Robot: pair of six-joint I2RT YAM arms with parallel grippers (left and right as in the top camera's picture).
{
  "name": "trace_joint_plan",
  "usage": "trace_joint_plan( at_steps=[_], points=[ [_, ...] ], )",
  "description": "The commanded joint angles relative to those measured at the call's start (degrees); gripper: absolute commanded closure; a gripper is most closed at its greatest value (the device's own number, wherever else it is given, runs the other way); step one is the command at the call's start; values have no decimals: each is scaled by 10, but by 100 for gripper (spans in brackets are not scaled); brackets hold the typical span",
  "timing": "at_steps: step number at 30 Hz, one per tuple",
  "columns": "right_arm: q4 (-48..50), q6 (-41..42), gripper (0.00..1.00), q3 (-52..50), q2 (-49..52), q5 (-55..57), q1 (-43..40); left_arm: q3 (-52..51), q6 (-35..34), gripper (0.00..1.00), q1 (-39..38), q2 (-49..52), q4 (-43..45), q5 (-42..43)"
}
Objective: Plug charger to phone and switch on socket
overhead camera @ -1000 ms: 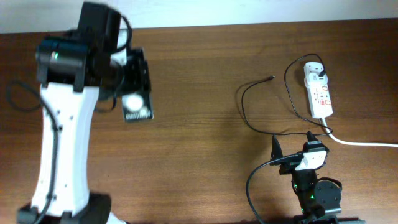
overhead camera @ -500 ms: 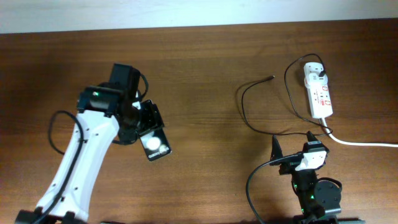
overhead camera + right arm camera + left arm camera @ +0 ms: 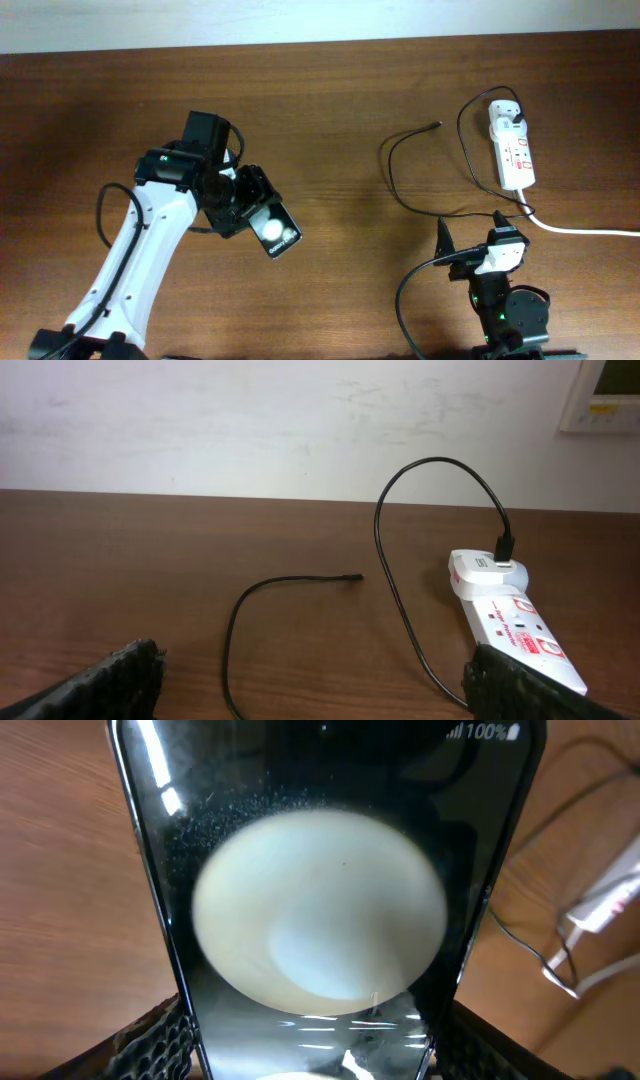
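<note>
The phone (image 3: 277,233), black and glossy with a round white glare, sits in my left gripper (image 3: 250,215), left of the table's middle. In the left wrist view the phone (image 3: 320,910) fills the frame, and the fingers (image 3: 150,1040) press on both its long edges. The charger (image 3: 392,175), a thin black cable, loops over the table with its free tip (image 3: 438,124) lying bare. Its black plug (image 3: 515,122) sits in the white socket (image 3: 514,155) at the far right. My right gripper (image 3: 470,228) stands open near the front edge, holding nothing. Ahead of it lie the socket (image 3: 515,625) and the charger tip (image 3: 355,576).
A thick white cord (image 3: 585,230) runs from the socket off the right edge. Bare brown tabletop (image 3: 330,120) lies between the phone and the cable loop. A pale wall (image 3: 300,420) stands behind the table.
My left arm has carried the phone from the far left toward the middle and the front, turning it. The right arm, charger and socket have not moved.
</note>
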Motion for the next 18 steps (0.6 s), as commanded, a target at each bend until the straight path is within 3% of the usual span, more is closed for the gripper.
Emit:
trace_joint_plan(
  at_steps=[1, 4, 8, 10, 15, 18],
  points=[
    [2, 97, 1, -4, -4, -46, -2, -2, -6, 45, 9, -6, 7, 71],
    [10, 339, 1, -4, -4, -138, -2, -2, -25, 45, 10, -6, 20, 82],
    [17, 578, 1, -4, -4, -306, -2, -2, -84, 45, 10, -6, 38, 82],
    [17, 655, 1, -4, -4, -367, -2, -2, -111, 45, 10, -6, 50, 87],
    [17, 675, 1, -4, -4, -345, -2, -2, -135, 45, 10, -6, 73, 108],
    [29, 607, 1, -4, -4, -351, -2, -2, -136, 44, 10, -6, 73, 111]
  ],
)
